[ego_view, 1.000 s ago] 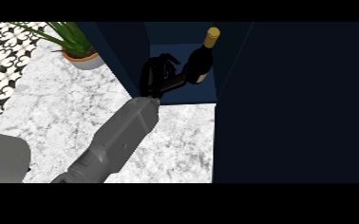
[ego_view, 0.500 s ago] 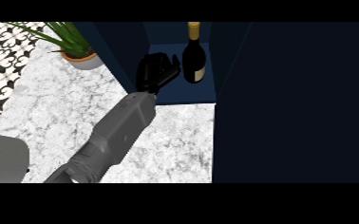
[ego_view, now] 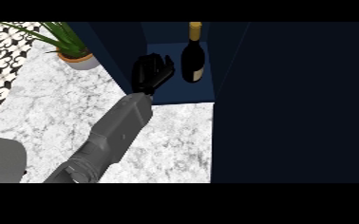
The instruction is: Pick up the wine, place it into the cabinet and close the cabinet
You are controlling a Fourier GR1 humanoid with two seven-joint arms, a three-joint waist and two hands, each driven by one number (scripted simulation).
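Note:
The wine bottle (ego_view: 193, 59) is dark with a gold cap and a pale label. It stands upright inside the dark blue cabinet (ego_view: 184, 93), on its floor towards the back. My left hand (ego_view: 151, 73) is at the cabinet's mouth, just left of the bottle and a little apart from it. Its fingers are curled and hold nothing. The grey left forearm (ego_view: 116, 133) runs up from the lower left. My right hand does not show.
A potted green plant (ego_view: 73, 52) stands on the marble counter (ego_view: 49, 109) left of the cabinet. A wide dark panel (ego_view: 294, 104) fills the right side of the view. A grey rounded shape (ego_view: 10, 161) sits at the lower left edge.
The bottle, tilted in my left hand a second ago, now stands upright. My hand has let go of it and drawn back to the left.

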